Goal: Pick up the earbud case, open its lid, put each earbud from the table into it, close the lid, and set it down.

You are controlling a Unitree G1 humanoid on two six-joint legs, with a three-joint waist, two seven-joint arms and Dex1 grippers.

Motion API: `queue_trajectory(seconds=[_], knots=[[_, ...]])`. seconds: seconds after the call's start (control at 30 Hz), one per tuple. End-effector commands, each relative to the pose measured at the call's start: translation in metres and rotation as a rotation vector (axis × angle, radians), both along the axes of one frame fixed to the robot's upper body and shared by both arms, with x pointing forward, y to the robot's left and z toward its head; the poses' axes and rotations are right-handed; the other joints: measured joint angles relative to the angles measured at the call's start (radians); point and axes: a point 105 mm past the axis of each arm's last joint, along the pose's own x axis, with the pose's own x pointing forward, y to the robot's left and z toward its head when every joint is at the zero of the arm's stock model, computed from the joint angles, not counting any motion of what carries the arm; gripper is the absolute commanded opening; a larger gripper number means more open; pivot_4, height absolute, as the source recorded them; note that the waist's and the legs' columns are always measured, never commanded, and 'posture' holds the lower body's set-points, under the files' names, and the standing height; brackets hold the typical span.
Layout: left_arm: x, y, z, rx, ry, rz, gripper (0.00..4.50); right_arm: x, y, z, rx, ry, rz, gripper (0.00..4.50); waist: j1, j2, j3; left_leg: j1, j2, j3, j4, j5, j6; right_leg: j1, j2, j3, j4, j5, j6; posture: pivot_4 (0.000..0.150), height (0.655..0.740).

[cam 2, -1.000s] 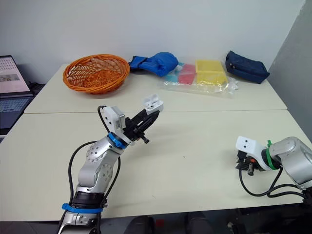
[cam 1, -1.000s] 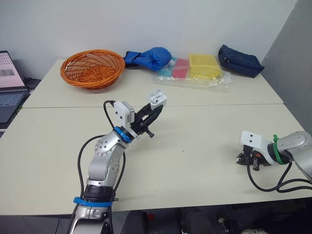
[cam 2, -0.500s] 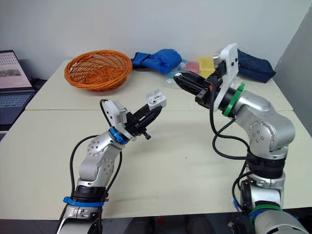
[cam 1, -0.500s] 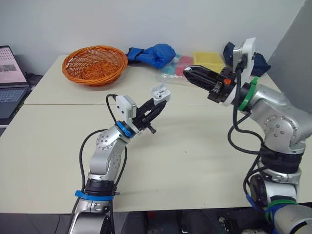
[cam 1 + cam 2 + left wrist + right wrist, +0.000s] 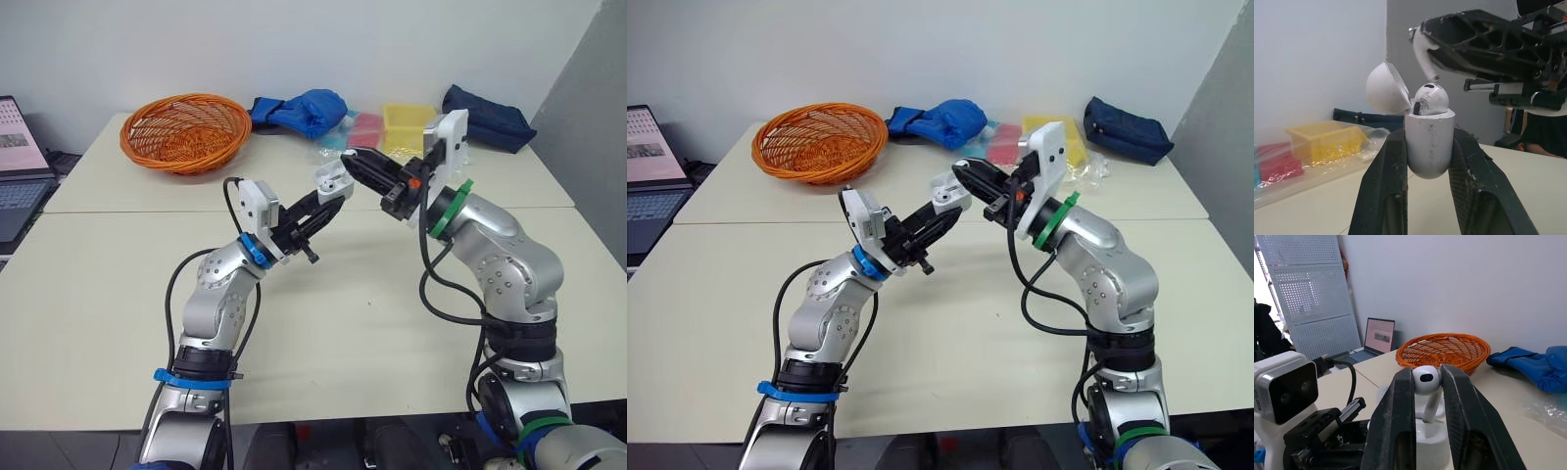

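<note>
Holding the earbud case (image 5: 1429,142) upright off the table (image 5: 392,294): left gripper (image 5: 331,199), both fingers clamped on the case's sides. The case sits at about mid-table, raised well above the surface. Lid (image 5: 1383,89) is flipped open and tilted back. One seated earbud (image 5: 1429,99) is in the case, its head poking above the rim.

Right gripper (image 5: 358,162) comes in from the robot's right, tip to tip with the left one. Its fingers pinch the second earbud (image 5: 1426,379) by the head, stem pointing down. That earbud hangs just above the case's open mouth, beside the seated one. Can't tell if the stem touches the rim.

Table under both arms is bare cream, with a seam running across it behind the grippers.

Far half, robot's left to right:
- laptop (image 5: 18,166) off the left edge, screen lit
- orange wicker basket (image 5: 184,132)
- blue cloth bundle (image 5: 299,110) just beside the basket
- clear plastic bag (image 5: 392,157) with yellow, red and teal boxes inside
- dark blue pouch (image 5: 487,116) at the far right corner

White wall behind all of it.
</note>
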Motion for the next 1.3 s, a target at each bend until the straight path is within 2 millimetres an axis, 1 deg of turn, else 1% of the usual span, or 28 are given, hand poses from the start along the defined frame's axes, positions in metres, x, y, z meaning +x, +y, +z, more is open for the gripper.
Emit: queue_trajectory(seconds=[0.03, 0.4, 0.6, 0.7, 0.97, 1.03, 1.13, 1.3], knots=[[-0.003, -0.003, 0.014, -0.024, -0.049, -0.020, 0.75, -0.002, -0.001, 0.010, 0.017, -0.058, -0.013, 0.41, 0.000, 0.000, 0.000, 0.000, 0.000, 0.000, 0.000, 0.000, 0.000, 0.000, 0.000, 0.000, 0.000, 0.000, 0.000, 0.150, 0.7400], [-0.005, 0.001, 0.014, -0.027, -0.055, -0.012, 0.75, 0.001, -0.006, -0.006, -0.018, -0.028, -0.030, 0.41, 0.000, 0.000, 0.000, 0.000, 0.000, 0.000, 0.000, 0.000, 0.000, 0.000, 0.000, 0.000, 0.000, 0.000, 0.000, 0.150, 0.7400], [-0.006, 0.001, 0.014, -0.026, -0.061, -0.017, 0.75, 0.002, -0.006, -0.008, -0.041, -0.046, -0.046, 0.41, 0.000, 0.000, 0.000, 0.000, 0.000, 0.000, 0.000, 0.000, 0.000, 0.000, 0.000, 0.000, -0.001, 0.000, 0.000, 0.150, 0.7400], [-0.007, 0.000, 0.015, -0.027, -0.065, -0.022, 0.75, 0.001, -0.004, -0.009, -0.077, -0.096, -0.050, 0.41, 0.000, 0.000, 0.000, 0.000, 0.000, 0.000, 0.000, 0.000, 0.000, 0.000, 0.000, 0.000, -0.001, 0.000, 0.000, 0.150, 0.7400], [-0.006, -0.001, 0.015, -0.028, -0.066, -0.024, 0.75, -0.001, -0.004, -0.013, -0.085, -0.089, -0.038, 0.41, 0.000, 0.000, 0.000, 0.000, 0.000, 0.000, 0.000, 0.000, 0.000, 0.000, 0.000, 0.000, -0.001, 0.000, 0.000, 0.150, 0.7400], [-0.006, -0.001, 0.015, -0.028, -0.068, -0.025, 0.75, -0.001, -0.005, -0.013, -0.084, -0.089, -0.036, 1.15, 0.000, 0.000, 0.000, 0.000, 0.000, 0.000, 0.000, 0.000, 0.000, 0.000, 0.000, 0.000, -0.001, 0.000, 0.000, 0.150, 0.7400], [-0.006, -0.001, 0.015, -0.029, -0.068, -0.024, 0.75, -0.002, -0.005, -0.011, -0.079, -0.092, -0.031, 2.09, 0.000, 0.000, 0.000, 0.000, 0.000, 0.000, 0.000, 0.000, 0.000, 0.000, 0.000, 0.000, -0.001, 0.000, 0.000, 0.150, 0.7400], [-0.006, -0.003, 0.014, -0.029, -0.066, -0.023, 0.75, -0.002, -0.007, -0.008, -0.075, -0.100, -0.038, 2.09, 0.000, 0.000, 0.000, 0.000, 0.000, 0.000, 0.000, 0.000, 0.000, 0.000, 0.000, 0.000, -0.001, 0.000, 0.000, 0.150, 0.7400]])
